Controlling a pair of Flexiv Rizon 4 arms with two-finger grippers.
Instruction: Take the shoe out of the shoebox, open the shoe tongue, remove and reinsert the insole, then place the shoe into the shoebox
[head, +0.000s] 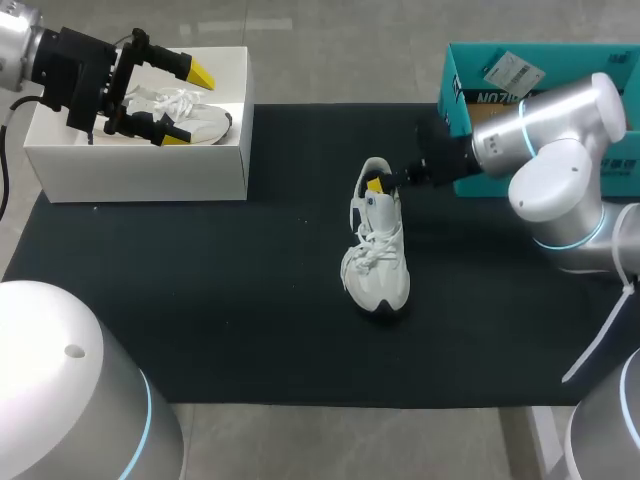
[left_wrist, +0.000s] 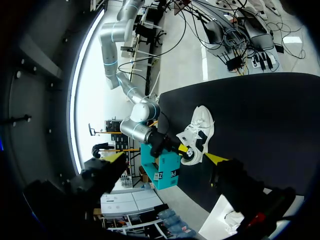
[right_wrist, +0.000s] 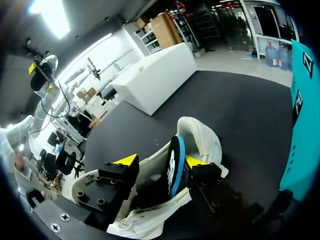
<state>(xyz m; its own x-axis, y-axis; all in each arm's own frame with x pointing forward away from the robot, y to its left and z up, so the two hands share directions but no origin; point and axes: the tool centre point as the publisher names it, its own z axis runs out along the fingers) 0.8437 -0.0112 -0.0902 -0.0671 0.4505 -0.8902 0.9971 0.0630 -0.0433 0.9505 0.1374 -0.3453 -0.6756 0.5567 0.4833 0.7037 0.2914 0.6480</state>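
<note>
Work surface: a black mat (head: 200, 300) with a box at each far corner.

Far left: a white rectangular cardboard shoebox (head: 140, 175), open at the top. A second white lace-up shoe (head: 190, 112) lies inside it.

Far right: a teal cardboard box (head: 460, 80). It has dark lettering along its side, partly hidden by the right arm. A white paper label (head: 512, 70) sits in it, its print too small to read.

Task item: a white lace-up sneaker with a dark sole (head: 378, 270) stands on its sole mid-mat. Its toe points to the near edge and it is well apart from both boxes.

Right pincer (right_wrist: 160, 161): at the sneaker's heel opening, tips down in the collar. A black insole with a blue edge (right_wrist: 176, 165) stands upright out of the shoe between the tips. It touches one finger (right_wrist: 192, 161) and a gap shows on the other side, so the pincer reads as open. The insole face carries a pale mark that is not legible.

Left pincer (head: 188, 102): hangs above the white shoebox with its fingers spread wide and nothing between them.
</note>
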